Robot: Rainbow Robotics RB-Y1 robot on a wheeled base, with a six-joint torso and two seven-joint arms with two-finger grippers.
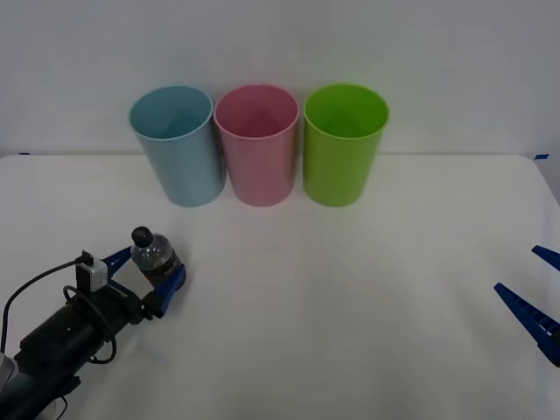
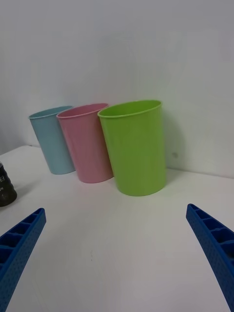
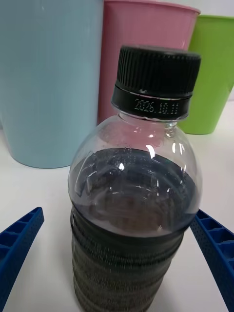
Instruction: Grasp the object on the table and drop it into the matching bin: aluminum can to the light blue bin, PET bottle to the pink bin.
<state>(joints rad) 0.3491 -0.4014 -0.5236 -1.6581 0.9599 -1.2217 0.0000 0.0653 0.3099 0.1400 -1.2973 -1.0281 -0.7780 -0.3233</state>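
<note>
A broad white table (image 1: 350,289) meets a pale wall. Near its left front, the left gripper (image 1: 144,269) brackets the small clear plastic bottle (image 1: 156,255) with black cap, fingers apart, one clearly off the label. Close squarely on the band. The pink bin (image 1: 257,147) looks empty, as do the light blue bin (image 1: 178,149) and lime green bin (image 1: 342,147). The right gripper (image 1: 530,302) waits spread at the right.

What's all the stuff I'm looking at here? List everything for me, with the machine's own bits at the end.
PET bottle: one, clear with black cap and dark label band, upright on the table's near left, between the left tool's fingers.
Light blue bin: one, leftmost of the back row.
Pink bin: one, middle of the row.
Lime green bin: one, rightmost of the row.
Table: one, white.
Left tool: one, blue fingers, open either side of the bottle.
Right tool: one, blue fingers, open, at the right edge.
</note>
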